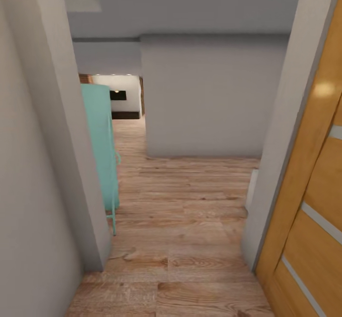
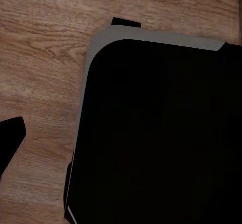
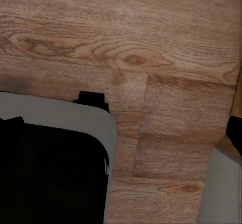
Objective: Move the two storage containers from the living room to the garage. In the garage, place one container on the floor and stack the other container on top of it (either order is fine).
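The two storage containers are out of view. I stand in a narrow passage on a light wood-plank floor [image 1: 180, 203]. Both wrist views look down on these planks and on my own black base with its grey rim [image 2: 161, 133] [image 3: 50, 173]. A dark tip [image 2: 10, 138] shows at the edge of the left wrist view and another dark tip [image 3: 236, 136] at the edge of the right wrist view. Neither tip shows enough to tell how the jaws stand, and nothing is seen held.
A grey wall corner [image 1: 71, 141] stands close on the left, with a teal piece of furniture [image 1: 102, 146] behind it. A wooden door [image 1: 313, 212] and its grey jamb [image 1: 280, 155] stand close on the right. A grey wall [image 1: 209, 98] blocks the way ahead; the floor runs on past its left side.
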Motion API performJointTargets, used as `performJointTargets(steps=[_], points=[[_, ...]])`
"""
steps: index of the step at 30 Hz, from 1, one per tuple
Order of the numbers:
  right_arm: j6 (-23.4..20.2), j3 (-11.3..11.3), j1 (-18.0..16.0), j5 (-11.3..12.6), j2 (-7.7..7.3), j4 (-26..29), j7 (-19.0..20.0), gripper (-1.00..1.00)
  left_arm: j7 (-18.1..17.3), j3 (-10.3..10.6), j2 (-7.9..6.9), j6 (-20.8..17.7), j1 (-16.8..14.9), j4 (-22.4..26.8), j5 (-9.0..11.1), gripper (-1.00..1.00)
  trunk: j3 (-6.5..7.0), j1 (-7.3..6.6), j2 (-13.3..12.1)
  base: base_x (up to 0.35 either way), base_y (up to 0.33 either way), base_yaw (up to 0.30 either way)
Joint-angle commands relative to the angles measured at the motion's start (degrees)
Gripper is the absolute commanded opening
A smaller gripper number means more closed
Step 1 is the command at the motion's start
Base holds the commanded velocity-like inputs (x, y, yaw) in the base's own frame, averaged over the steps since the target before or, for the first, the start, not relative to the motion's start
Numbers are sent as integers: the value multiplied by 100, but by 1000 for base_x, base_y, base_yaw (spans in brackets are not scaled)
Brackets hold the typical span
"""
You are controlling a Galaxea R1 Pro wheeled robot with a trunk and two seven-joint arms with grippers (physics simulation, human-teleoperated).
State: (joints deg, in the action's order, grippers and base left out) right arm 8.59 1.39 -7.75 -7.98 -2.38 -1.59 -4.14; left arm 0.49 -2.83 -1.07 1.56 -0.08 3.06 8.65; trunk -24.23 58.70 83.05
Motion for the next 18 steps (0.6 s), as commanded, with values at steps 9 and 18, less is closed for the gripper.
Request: performJointTargets(steps=[9,18], points=[[29,2,-7,-191,0,-17,-34,100,4,-25,1,20,-1,2,23,100,-6,3,3,323,0,0],[37,-5,-7,-195,6,-17,-34,100,4,-25,1,20,-1,2,23,100,-6,3,3,323,0,0]])
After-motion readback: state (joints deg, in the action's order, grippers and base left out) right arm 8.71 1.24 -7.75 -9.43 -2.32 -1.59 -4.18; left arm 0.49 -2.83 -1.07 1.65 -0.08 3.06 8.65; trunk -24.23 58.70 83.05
